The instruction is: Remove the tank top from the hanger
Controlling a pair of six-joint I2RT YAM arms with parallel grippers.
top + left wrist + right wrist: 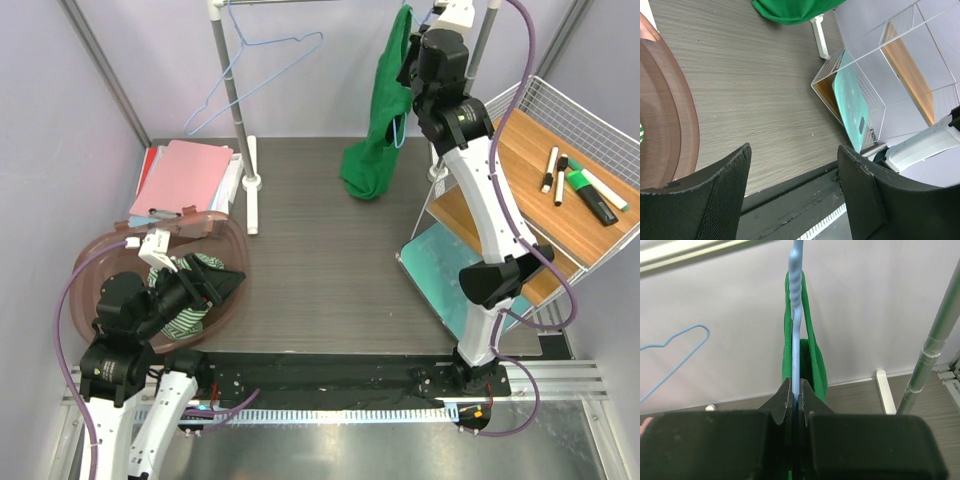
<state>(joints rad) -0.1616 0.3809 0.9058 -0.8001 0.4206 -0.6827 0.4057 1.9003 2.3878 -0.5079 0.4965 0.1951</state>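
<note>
A green tank top [378,120] hangs from a light blue hanger [796,300] under the rail at the top centre; its hem hangs above the dark table. My right gripper [412,68] is raised beside the top and is shut on the hanger's blue wire, seen between the pads in the right wrist view [797,390], with green fabric [815,355] hanging on both sides of it. My left gripper [222,287] is open and empty, low at the left above a brown basket [100,262]. The top's hem also shows in the left wrist view [790,10].
A second, bare blue hanger [262,62] hangs on the rail at left. The basket holds striped clothes [185,318]. A pink folder stack [180,178] lies behind it. A wire shelf [560,170] with markers [580,185] stands at right, and white rack poles [235,100] rise from the table.
</note>
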